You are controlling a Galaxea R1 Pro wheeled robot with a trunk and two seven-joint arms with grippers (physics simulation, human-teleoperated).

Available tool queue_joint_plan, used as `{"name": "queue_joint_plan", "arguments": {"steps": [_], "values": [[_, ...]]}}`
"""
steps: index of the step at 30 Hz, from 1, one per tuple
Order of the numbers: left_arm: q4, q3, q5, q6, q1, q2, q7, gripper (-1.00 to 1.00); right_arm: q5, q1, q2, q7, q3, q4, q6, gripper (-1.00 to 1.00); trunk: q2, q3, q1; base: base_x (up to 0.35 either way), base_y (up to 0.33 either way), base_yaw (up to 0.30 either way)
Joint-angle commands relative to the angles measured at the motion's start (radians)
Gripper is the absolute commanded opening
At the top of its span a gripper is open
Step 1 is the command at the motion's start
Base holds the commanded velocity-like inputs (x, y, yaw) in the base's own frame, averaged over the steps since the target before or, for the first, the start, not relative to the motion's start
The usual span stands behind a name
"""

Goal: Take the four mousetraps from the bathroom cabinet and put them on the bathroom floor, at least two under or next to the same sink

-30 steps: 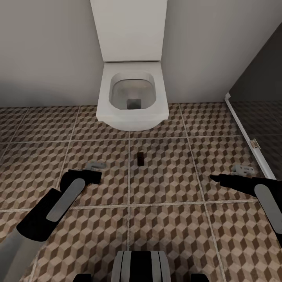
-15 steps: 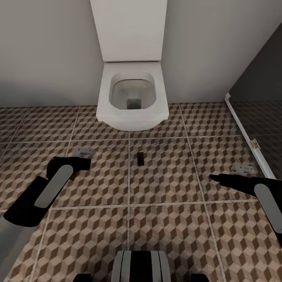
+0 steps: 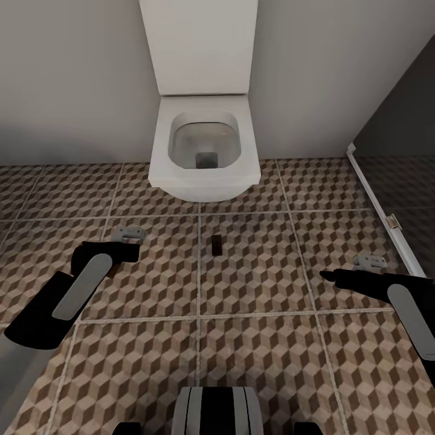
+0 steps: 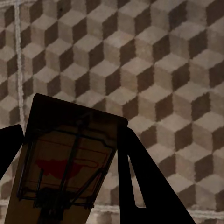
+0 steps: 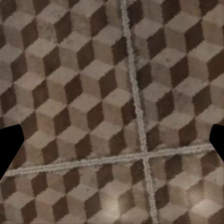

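Looks down over the bathroom floor [image 3: 260, 338], laid in large cube-pattern tiles of brown, beige and grey with pale grout lines. Meets a plain grey wall [image 3: 72, 78] at the far side and a smoked-glass panel [image 3: 405, 115] with a white bottom rail at the right. Faces a white toilet [image 3: 205, 163], lid up, bowl open, hung on the wall above the tiles.

Reaches forward with 2 black-and-grey arms, 1 on each side of the toilet and both low over the tiles.

Left gripper [image 3: 121, 243]: closed down to the width of 1 mousetrap [image 4: 70, 163] and pinching it between the dark fingers [image 4: 140, 186]. Carries the tan board above the tiled floor, clear of it, wire frame and red marking facing the wrist camera, and out to the left of the toilet in the head view.

Right gripper [image 3: 344, 273]: spread wide, fingertips [image 5: 8, 149] right at the 2 edges of the wrist view, with nothing between them but tile and a crossing of grout lines.

Shows 1 small dark block [image 3: 215, 244] lying on the tiles just in front of the toilet, between the 2 grippers and apart from both; too small to identify.
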Motion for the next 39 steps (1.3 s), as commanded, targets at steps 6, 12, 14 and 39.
{"name": "queue_joint_plan", "arguments": {"steps": [6, 12, 14, 39], "values": [[-0.005, 0.000, 0.009, 0.002, 0.002, 0.001, 0.011, -1.00, -0.011, -0.002, -0.003, -0.010, 0.001, -0.001, 0.003, 1.00, 0.000, -0.001, 0.000, 0.000, 0.000, 0.000], [-0.012, 0.000, 0.009, 0.002, 0.003, 0.000, 0.013, -1.00, -0.011, -0.017, -0.008, -0.010, 0.001, -0.002, 0.003, 1.00, 0.000, -0.001, 0.000, 0.000, 0.000, 0.000], [-0.014, 0.000, 0.010, 0.002, 0.004, -0.002, 0.013, -1.00, -0.011, -0.030, -0.011, -0.010, 0.001, -0.002, 0.003, 1.00, 0.000, -0.001, 0.000, 0.000, 0.000, 0.000], [-0.008, -0.002, 0.063, 0.002, -0.004, -0.015, 0.011, -1.00, -0.009, -0.536, -0.032, -0.012, 0.138, 0.173, 0.003, 1.00, 0.000, -0.001, 0.000, 0.104, 0.000, 0.000]]}}
